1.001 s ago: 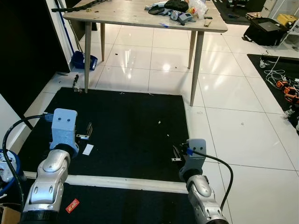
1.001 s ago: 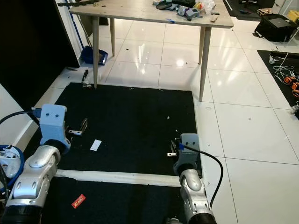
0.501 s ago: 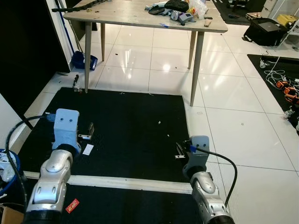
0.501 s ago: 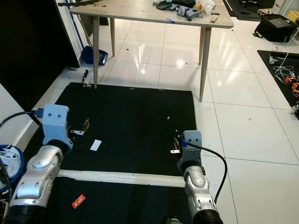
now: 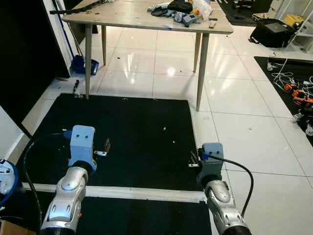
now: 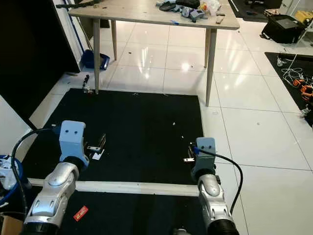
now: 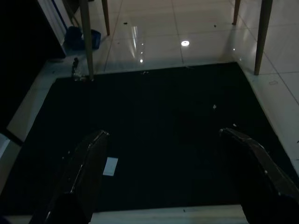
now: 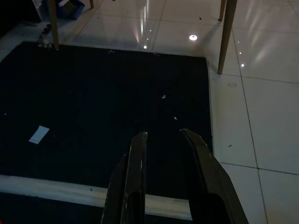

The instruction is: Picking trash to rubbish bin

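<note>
On the black mat (image 6: 142, 127), a flat white scrap (image 6: 96, 155), seemingly paper.

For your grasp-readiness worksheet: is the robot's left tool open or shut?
Open. In the left wrist view, the left tool has its two black fingers far apart, with bare black mat between them.

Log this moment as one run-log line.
left hand open above black mat | white paper scrap beside its finger | right hand empty, low | red wrapper on floor
</note>
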You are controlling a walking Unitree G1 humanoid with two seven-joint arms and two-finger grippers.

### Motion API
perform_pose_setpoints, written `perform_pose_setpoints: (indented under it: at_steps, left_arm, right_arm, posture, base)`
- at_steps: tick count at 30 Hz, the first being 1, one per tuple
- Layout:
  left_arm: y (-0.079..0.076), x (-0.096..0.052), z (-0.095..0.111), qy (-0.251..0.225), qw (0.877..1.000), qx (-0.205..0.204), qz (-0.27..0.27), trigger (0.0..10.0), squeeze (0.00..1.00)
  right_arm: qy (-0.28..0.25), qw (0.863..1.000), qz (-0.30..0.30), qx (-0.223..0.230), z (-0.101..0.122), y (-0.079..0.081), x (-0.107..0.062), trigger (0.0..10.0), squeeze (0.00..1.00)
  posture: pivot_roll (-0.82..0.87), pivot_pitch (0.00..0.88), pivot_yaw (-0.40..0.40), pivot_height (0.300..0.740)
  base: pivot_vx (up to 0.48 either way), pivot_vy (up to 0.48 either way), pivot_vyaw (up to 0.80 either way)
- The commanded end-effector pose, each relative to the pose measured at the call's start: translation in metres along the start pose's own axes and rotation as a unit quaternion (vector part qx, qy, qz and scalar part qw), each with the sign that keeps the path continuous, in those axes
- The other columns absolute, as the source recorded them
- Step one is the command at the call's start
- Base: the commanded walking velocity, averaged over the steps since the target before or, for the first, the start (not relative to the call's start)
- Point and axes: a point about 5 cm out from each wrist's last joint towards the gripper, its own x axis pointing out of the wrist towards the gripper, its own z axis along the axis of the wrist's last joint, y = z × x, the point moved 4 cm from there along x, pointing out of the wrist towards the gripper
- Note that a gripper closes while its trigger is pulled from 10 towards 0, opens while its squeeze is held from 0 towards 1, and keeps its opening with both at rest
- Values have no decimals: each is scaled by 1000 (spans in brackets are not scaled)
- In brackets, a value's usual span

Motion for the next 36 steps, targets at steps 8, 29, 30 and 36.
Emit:
perform_pose_setpoints:
  at_steps: [8,29,30,36]
  left_arm:
    - [-9,9,-1,-3,1000,-15,-8,10000,0]
    - [0,10,3,-9,1000,3,-24,10000,0]
    - [1,11,4,-10,1000,4,-25,10000,0]
    - [5,13,10,-17,1000,5,-21,10000,0]
  right_arm:
    - [-5,1000,-1,-29,20,-14,8,10000,0]
    - [-21,997,-13,-67,53,-33,22,10000,0]
    - [-24,997,-15,-69,57,-35,22,10000,0]
    - [-22,997,-20,-75,58,-41,20,10000,0]
  posture:
    - [-19,154,35,740]
    - [-60,162,38,740]
    - [-65,167,41,740]
    - [-59,172,23,740]
  base:
    - [0,0,0]
    - [0,0,0]
    - [0,0,0]
    - [0,0,0]
